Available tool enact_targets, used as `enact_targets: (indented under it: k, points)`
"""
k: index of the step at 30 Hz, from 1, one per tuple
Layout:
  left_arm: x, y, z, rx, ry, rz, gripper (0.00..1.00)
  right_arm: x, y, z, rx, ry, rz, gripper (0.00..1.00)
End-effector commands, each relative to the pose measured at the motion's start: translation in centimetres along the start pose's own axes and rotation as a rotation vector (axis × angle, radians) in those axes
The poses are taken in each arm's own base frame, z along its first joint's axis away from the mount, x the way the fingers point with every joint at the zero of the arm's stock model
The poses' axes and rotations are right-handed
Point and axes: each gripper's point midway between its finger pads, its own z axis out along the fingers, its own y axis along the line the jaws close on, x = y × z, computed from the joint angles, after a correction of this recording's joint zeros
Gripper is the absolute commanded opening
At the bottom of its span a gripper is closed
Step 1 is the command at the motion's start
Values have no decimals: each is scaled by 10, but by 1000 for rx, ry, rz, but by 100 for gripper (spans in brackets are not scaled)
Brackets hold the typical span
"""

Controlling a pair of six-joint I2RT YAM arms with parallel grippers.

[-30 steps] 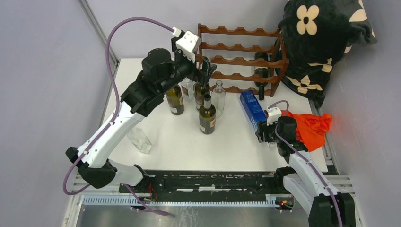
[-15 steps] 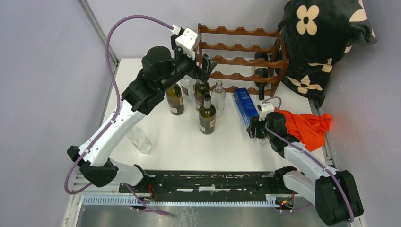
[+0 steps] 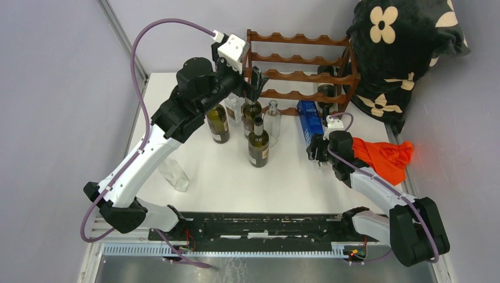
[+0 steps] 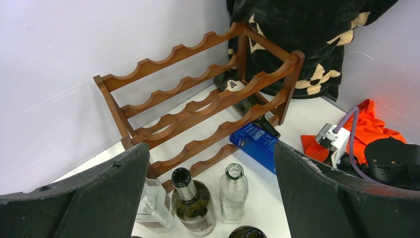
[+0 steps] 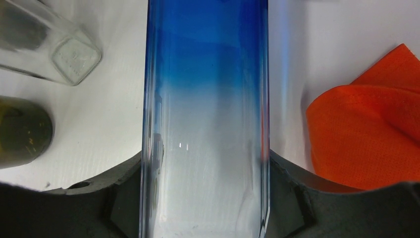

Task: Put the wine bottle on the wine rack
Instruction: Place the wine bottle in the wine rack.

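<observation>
White table (image 3: 212, 177) in a grey-walled corner, with the rack (image 3: 301, 59) at the back edge and a black floral cushion (image 3: 401, 47) to its right. Left arm reaches high over the standing green bottles (image 3: 258, 144). The left gripper (image 3: 255, 91) is spread wide and holds nothing. Right gripper (image 3: 316, 150) is clamped on the near end of the blue bottle (image 3: 307, 118), a finger on each side. The bottle lies lengthwise, pointing at the rack, its far end just at the lower front rail beside the dark bottle (image 3: 325, 94) already racked on the right. I read the step as feeding the blue bottle into a cradle. To do it well, raise the far end over the scalloped rail, line it up with a free dip left of the dark bottle and keep it square to the rails. The grip is at one end, so expect droop; go slow. Park the left arm clear of the rack front. Top view gives the layout but not the grip, and I can't tell from it whether the bottle is off the table. Right wrist shows the fingers touching both faces and the glass fading from blue to clear toward them, but no rack. Left wrist and top view both show the cradles: all in sight are free except the dark bottle's. Orange cloth (image 3: 386, 159) sits just right of the right arm.
</observation>
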Motion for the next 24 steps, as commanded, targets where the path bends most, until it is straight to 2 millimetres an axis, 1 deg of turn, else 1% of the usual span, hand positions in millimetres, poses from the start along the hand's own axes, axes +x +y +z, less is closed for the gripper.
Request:
enact_targets:
  k: [1,6,9,12,18,24]
  points:
    - [-26,9,-2,-26,-82,38,100,-120,22,-8,-47,-376,56,0]
    - [-25,9,0,-26,-78,41,100,-128,25,1,-42,-395,66,0]
    - [-23,10,0,-29,-75,42,100,-137,29,7,-45,-413,68,0]
    - [-23,11,-1,-36,-74,42,100,-145,28,16,-18,-418,86,0]
    - [-22,18,-3,-65,-71,59,100,-160,30,32,3,-454,104,0]
    - [-20,25,1,-93,-67,94,100,-176,32,51,18,-475,95,0]
